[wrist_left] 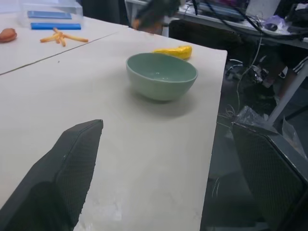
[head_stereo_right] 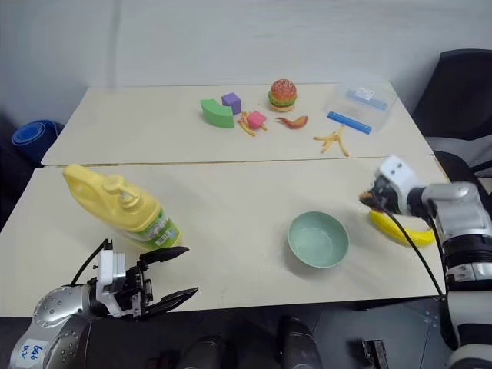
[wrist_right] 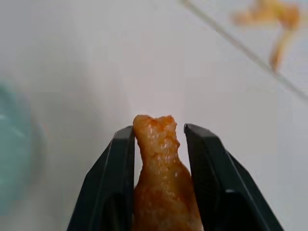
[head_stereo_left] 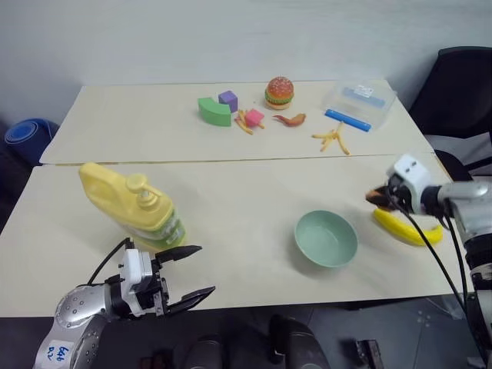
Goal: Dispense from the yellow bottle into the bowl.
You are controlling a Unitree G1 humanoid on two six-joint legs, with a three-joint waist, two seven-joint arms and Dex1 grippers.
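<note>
Bare tabletop (head_stereo_left: 231, 207) lies between the yellow bottle (head_stereo_left: 131, 209) at nine o'clock and the bowl (head_stereo_left: 326, 238) at four o'clock, a wide lane. The banana (head_stereo_left: 407, 228) at three o'clock crowds the bowl's right side. Toward twelve o'clock, toy blocks (head_stereo_left: 219, 108), burger (head_stereo_left: 279, 92), fries (head_stereo_left: 332, 140) and a clear box (head_stereo_left: 360, 104) clutter the far table.

The orange food piece (wrist_right: 161, 178) runs off the picture's edge between the right gripper (wrist_right: 159, 139) fingers. The bowl (wrist_right: 14, 149) beside it is just a blurry green smear. The banana (head_stereo_left: 407, 228) is partly hidden behind that gripper.
</note>
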